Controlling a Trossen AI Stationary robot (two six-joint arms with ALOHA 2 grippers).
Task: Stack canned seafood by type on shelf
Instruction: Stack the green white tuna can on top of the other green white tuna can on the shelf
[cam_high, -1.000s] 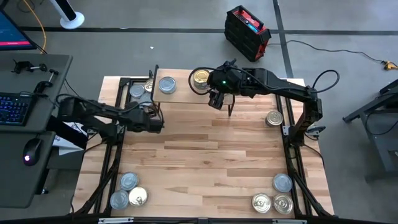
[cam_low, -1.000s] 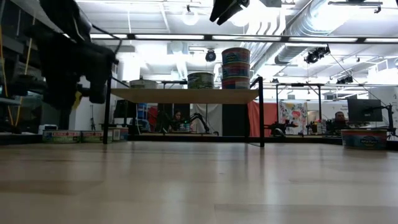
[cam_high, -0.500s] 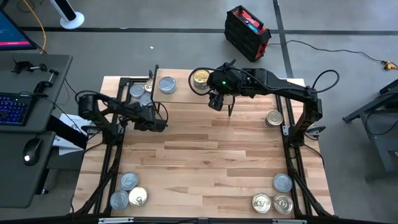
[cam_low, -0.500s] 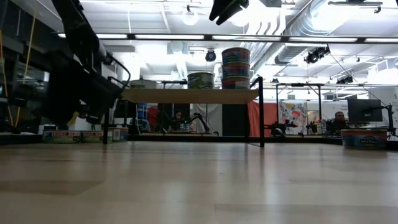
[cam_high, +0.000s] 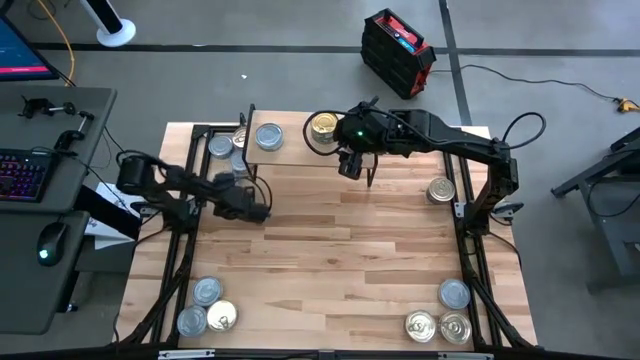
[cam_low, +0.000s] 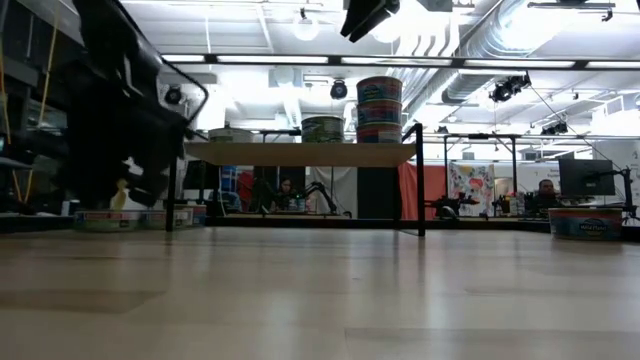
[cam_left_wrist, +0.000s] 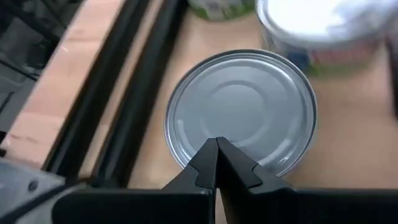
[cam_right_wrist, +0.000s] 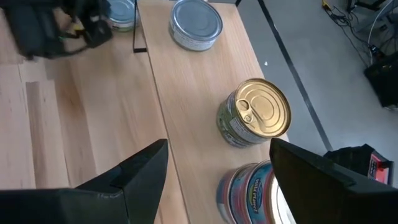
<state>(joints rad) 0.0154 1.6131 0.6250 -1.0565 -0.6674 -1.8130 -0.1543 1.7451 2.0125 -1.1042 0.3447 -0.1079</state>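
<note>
- The shelf at the table's far edge carries a silver-lidded tin, a gold-lidded one and a stack; other tins wait at the near corners.
- My left gripper, fingers pressed together and empty, has swung nearer across the left side over the last second, probably heading for another tin.
- My right gripper hangs beside the shelf, fingers apart, unmoved.

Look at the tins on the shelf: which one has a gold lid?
The gold pull-tab tin standing beside the open right gripper; the other single tin on the shelf has a silver-grey lid.
</note>
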